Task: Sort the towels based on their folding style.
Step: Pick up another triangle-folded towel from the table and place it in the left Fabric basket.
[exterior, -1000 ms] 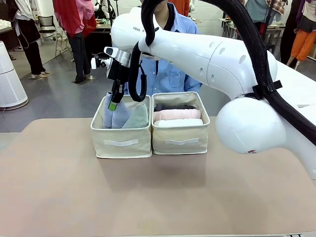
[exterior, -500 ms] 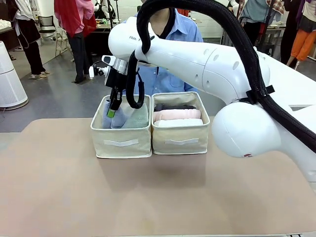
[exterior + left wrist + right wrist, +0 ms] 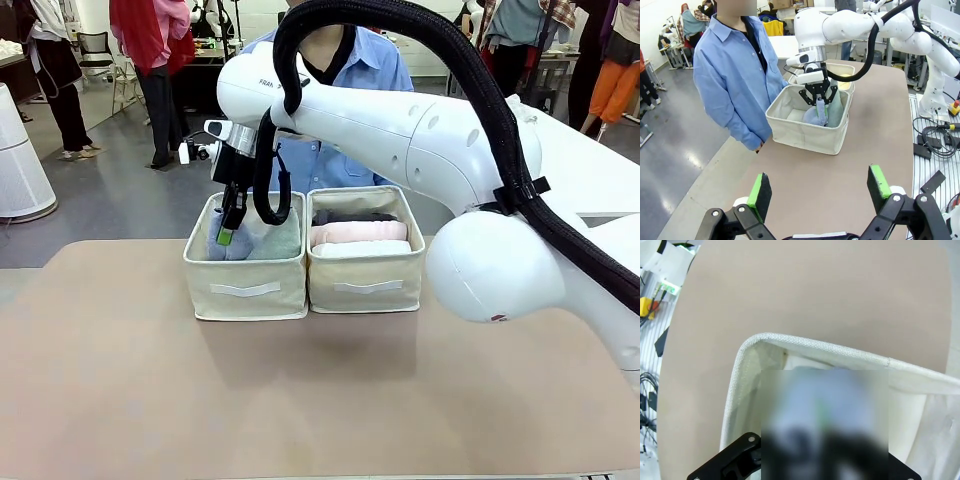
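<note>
Right pincer (image 3: 228,222) now lower, parted over half-hidden light blue cone (image 3: 816,116); left pincer (image 3: 819,187) spread.

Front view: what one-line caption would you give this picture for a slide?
The right gripper hangs over a light blue cone towel in the left bin; rolled towels fill the right bin.

right gripper (image 3: 229,225): has spread its fingers apart at the light blue cone (image 3: 222,240)
right arm: has shifted slightly downward over the left bin (image 3: 245,287)
</note>
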